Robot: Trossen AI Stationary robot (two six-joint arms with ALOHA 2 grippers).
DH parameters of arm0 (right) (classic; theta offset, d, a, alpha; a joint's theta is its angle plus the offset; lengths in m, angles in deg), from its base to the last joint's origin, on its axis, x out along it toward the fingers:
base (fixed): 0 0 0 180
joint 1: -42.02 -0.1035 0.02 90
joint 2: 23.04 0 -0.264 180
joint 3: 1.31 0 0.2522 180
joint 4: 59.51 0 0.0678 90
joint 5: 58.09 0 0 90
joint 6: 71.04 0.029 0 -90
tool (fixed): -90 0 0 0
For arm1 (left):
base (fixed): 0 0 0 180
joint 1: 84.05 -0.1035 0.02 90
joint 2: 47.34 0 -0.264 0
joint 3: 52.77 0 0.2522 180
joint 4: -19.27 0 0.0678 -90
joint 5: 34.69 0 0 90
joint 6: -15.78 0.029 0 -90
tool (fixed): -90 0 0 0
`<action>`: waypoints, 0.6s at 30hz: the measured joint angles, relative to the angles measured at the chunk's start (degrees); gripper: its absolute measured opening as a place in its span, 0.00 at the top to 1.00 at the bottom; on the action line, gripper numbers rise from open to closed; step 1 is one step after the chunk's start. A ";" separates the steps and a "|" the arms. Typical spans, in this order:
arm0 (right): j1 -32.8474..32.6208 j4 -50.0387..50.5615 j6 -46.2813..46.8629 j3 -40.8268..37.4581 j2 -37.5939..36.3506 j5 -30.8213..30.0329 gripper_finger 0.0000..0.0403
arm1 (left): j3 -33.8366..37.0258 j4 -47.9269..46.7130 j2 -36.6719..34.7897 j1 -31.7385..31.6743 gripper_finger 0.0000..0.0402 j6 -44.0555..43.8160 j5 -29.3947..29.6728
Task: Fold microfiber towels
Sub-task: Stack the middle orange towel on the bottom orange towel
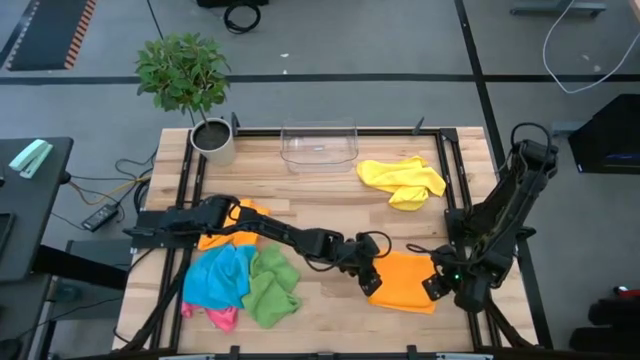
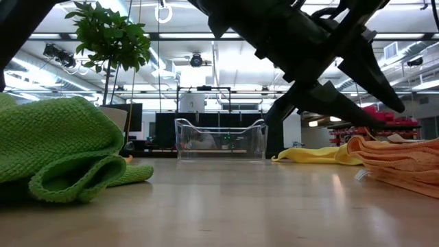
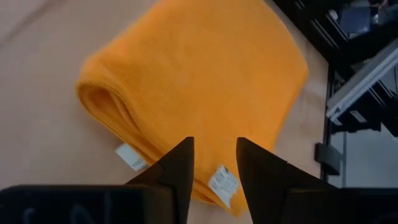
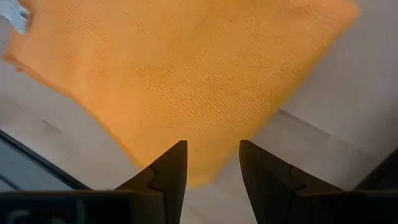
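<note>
Orange towel (image 1: pixel 403 281) lies folded at lower right of the high view, left tool (image 1: pixel 372 277) and right tool (image 1: pixel 437 284) released at its edges. It looks soft, light and floppy (likely grippy pile), so a pinch at a corner should hold best.

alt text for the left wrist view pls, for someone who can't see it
A folded orange towel lies on the wooden table, its rolled fold and two white tags facing the camera. The left gripper hovers just above the towel's near edge, its two dark fingers parted with nothing between them.
</note>
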 joint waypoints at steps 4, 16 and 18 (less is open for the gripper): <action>-0.07 -4.72 -0.01 -2.77 1.09 0.04 0.62 | 0.00 -0.12 0.00 -0.63 0.68 0.60 -0.04; -0.85 -5.56 0.04 -3.80 -0.68 5.43 0.62 | -0.03 -0.56 0.44 -1.81 0.71 0.51 -0.04; -0.92 -5.96 -0.02 -3.81 -0.23 4.61 0.62 | 0.00 -0.65 0.96 -2.13 0.71 -0.12 -0.06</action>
